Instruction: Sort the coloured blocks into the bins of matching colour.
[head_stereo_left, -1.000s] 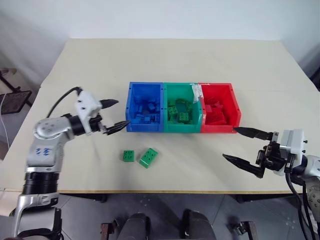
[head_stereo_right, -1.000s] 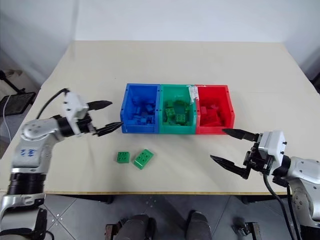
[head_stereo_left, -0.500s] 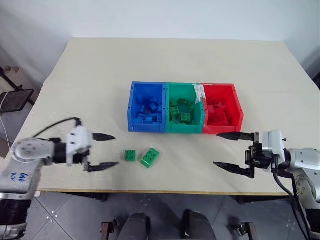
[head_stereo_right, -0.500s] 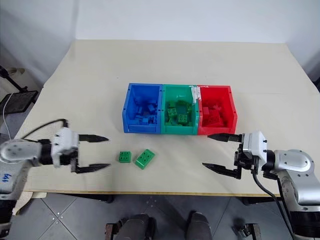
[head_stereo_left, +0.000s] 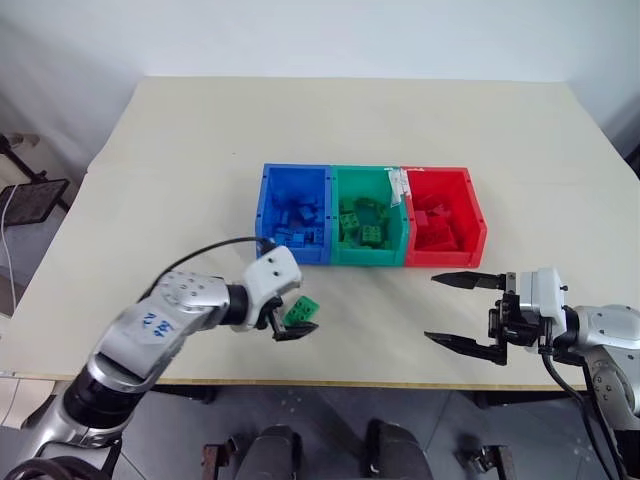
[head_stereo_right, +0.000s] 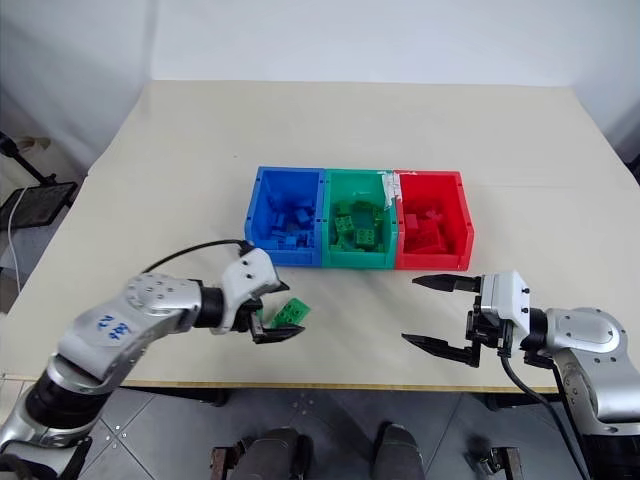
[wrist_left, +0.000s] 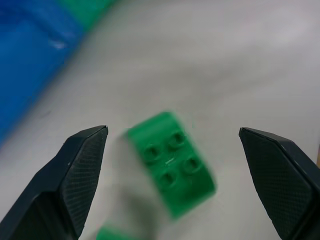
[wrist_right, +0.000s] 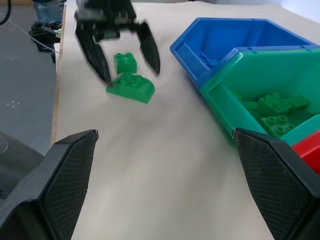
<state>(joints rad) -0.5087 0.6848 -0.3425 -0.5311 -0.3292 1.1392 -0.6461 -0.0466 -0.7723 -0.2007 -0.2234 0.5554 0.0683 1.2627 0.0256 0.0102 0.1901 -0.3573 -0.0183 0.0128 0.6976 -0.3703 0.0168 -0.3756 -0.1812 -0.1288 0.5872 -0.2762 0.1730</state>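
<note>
Two green blocks lie on the table in front of the bins: a longer one (wrist_left: 170, 162) and a square one (wrist_right: 126, 62) beside it. My left gripper (head_stereo_left: 297, 318) is open and tilted down over them, its fingers either side of the longer block (head_stereo_left: 302, 310) without touching it. My right gripper (head_stereo_left: 432, 308) stands open and empty in front of the red bin (head_stereo_left: 478, 222). The blue bin (head_stereo_left: 262, 215), green bin (head_stereo_left: 367, 256) and red bin stand joined in a row, each with several blocks of its own colour inside.
The cream table (head_stereo_left: 180, 170) has bare room behind and on both sides of the bins. Its front edge (head_stereo_left: 360, 381) runs just below both grippers. A bit of white tape (head_stereo_left: 397, 184) sits on the wall between the green and red bins.
My left gripper has swung right from the table's left side and dipped down over the green blocks, still open. The right gripper has barely moved. The blocks lie where they were.
</note>
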